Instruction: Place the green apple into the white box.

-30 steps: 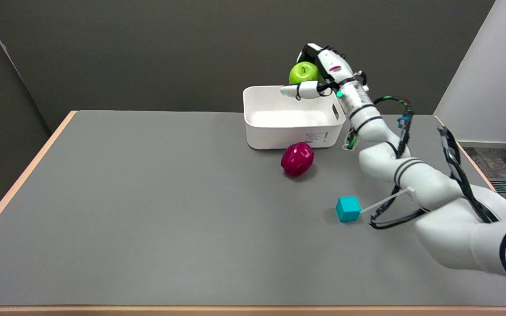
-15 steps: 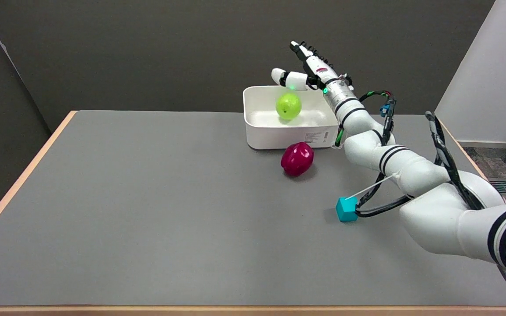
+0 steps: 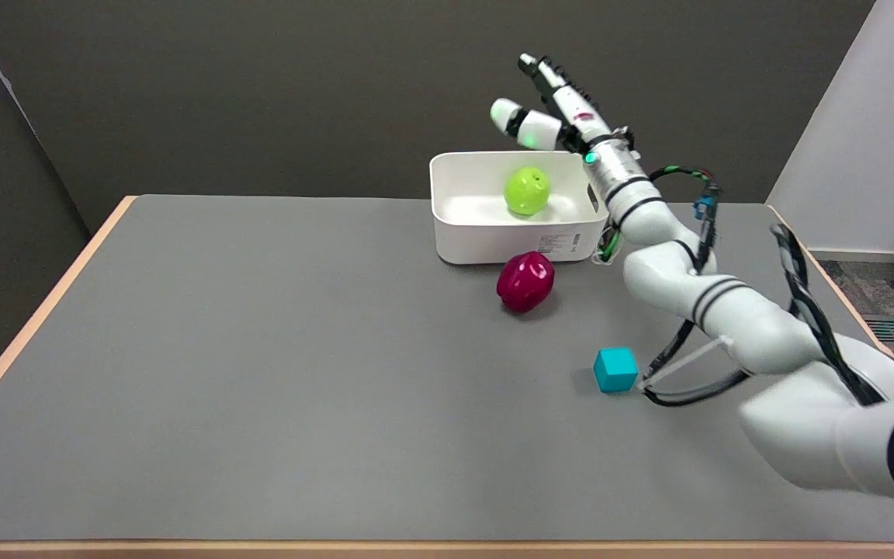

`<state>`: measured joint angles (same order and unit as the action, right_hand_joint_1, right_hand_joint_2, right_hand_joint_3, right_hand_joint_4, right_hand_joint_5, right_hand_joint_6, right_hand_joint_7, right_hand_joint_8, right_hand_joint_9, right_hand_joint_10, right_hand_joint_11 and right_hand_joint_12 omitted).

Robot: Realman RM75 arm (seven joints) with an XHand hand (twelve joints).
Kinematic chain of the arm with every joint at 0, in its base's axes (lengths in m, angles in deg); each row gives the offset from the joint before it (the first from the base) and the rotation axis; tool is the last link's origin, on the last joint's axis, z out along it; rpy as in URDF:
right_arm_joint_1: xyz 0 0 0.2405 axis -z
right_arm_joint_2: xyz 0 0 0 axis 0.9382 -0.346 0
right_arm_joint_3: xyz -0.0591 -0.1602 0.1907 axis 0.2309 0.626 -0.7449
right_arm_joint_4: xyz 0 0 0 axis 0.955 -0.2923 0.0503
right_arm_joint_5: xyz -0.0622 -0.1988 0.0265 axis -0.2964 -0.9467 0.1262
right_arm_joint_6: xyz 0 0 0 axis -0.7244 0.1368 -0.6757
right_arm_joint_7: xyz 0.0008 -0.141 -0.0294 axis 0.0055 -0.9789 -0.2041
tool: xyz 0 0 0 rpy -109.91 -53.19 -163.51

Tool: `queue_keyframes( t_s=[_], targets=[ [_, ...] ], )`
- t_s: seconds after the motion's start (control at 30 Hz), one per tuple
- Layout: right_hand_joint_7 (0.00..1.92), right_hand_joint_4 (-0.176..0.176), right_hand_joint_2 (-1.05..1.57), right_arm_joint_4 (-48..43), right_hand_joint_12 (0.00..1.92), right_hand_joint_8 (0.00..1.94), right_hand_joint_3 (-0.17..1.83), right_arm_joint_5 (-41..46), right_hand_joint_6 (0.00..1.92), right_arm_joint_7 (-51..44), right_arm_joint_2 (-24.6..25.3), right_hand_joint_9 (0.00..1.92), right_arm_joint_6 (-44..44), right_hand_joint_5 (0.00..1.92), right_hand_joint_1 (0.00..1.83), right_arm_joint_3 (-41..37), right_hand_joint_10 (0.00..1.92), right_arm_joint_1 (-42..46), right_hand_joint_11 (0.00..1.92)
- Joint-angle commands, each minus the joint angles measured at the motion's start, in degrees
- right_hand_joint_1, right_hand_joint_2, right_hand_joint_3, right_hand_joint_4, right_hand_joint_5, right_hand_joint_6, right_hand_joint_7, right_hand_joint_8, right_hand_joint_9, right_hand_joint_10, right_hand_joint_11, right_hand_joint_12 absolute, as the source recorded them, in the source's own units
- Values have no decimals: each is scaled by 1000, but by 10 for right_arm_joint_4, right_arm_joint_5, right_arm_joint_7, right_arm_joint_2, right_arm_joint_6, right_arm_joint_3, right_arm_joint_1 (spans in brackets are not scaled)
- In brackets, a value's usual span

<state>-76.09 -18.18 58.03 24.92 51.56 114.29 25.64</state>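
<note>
Green apple (image 3: 527,191) down inside white box (image 3: 493,241): smooth, round, hard, likely slippery, best cupped round its sides. Fingers (image 3: 515,118) of right hand (image 3: 552,109) spread, holding nothing.

You get even, soft overhead light on the grey table (image 3: 261,373); shadows stay faint and tight beneath objects, no glare, focus sharp except slight blur on the near right arm (image 3: 819,404)

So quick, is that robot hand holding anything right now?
Right hand: open, fingers spread, holding nothing; the green apple lies in the white box.
</note>
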Motion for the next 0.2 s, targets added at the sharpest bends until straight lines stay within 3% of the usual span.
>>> queue_keyframes(
  t_s=[0.03, 0.2],
  targets=[
    [130, 81, 685, -439, 834, 225, 842, 243, 308, 1, -178, 24, 356, 90, 260, -123, 507, 402, -1],
    [158, 76, 649, -461, 893, 276, 930, 255, 377, 7, -153, 43, 445, 112, 257, -182, 571, 508, -1]
  ],
)
